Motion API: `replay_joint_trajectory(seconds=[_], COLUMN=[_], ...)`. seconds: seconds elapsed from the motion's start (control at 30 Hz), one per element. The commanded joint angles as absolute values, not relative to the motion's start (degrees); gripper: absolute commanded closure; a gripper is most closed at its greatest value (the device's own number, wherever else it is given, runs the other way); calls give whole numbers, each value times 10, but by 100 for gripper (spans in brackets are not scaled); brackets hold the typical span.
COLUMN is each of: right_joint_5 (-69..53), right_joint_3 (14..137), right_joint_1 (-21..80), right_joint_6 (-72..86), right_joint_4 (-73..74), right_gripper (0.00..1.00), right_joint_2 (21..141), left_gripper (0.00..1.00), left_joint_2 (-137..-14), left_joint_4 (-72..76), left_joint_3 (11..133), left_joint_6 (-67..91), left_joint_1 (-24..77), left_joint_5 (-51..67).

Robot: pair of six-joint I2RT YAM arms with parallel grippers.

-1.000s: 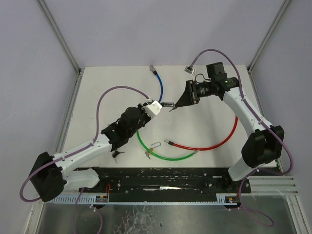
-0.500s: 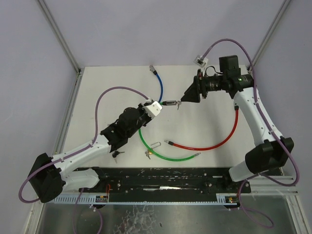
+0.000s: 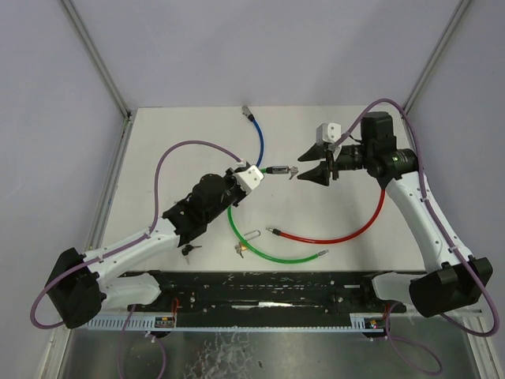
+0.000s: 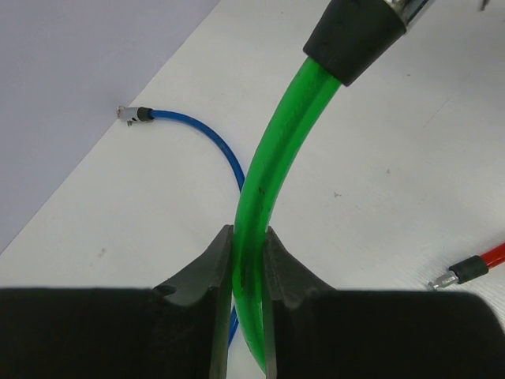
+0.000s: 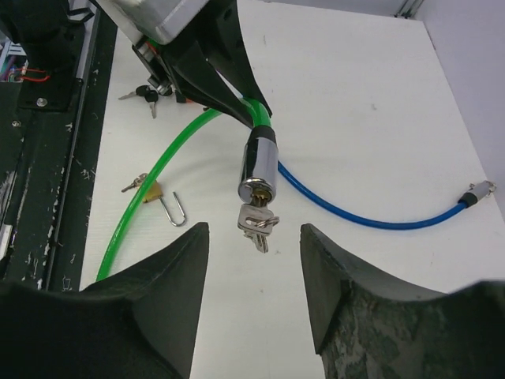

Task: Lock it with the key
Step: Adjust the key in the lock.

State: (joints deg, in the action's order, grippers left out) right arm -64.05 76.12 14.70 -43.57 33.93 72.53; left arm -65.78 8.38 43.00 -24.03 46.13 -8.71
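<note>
— What has the left gripper (image 4: 247, 237) got?

— Its jaws are closed tight on the green plastic-coated cable (image 4: 272, 150). The cable rises out of the pinch and curves up to a black collar (image 4: 351, 35).

— And the lock itself?

— The chrome lock cylinder (image 5: 259, 162) sits on the end of that cable, just beyond the left jaws. A small bunch of silver keys (image 5: 257, 223) is in its keyhole face, with the spare ones dangling.

— The right gripper (image 3: 310, 164)?

— Jaws apart, holding nothing. Its own camera shows the keys in the gap between its fingertips, just ahead of them (touching neither, as far as I can tell).

— Anything else nearby?

— A thin blue cable (image 5: 371, 212) lies on the white tabletop (image 5: 355, 87). It runs out past the cylinder on the far side of the right jaws. A little brass padlock (image 5: 162, 197), shackle swung open, lies outside the right jaws beside the green loop. A red cable (image 3: 347, 231) curves across the table, well apart from both pairs of jaws.
</note>
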Motion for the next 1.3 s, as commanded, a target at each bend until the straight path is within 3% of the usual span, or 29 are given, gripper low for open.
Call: replay_joint_trajectory(seconds=[0.0,0.47,0.6,0.63,0.8,0.87,0.97,1.27], right_joint_5=[-633,-620,-618,-618,-619,-621,-642,-679], right_joint_3=[750,742,737,737,748,761,773,742], right_joint_1=[157,175,175,174,174,170,151,95], right_joint_6=[-463,-442,-433,-426,-355,-331,-313,-243], right_joint_4=[286,273,268,266,242,248,270,268], right_gripper=[47,77,80,79,33,25,20,18], right_joint_2=[733,737,735,734,726,720,707,671], left_gripper=[99,100,100,99,100,100,100,100], left_joint_2=[-648,-648,-644,-645,-649,-648,-640,-607], left_joint_4=[126,126,126,126,127,127,122,108], left_joint_3=[448,447,446,446,447,447,455,516], left_joint_6=[-226,-227,-226,-226,-225,-222,-211,-148], left_joint_1=[460,460,460,460,459,457,454,438], left_joint_5=[-72,-75,-77,-78,-86,-89,-92,-94])
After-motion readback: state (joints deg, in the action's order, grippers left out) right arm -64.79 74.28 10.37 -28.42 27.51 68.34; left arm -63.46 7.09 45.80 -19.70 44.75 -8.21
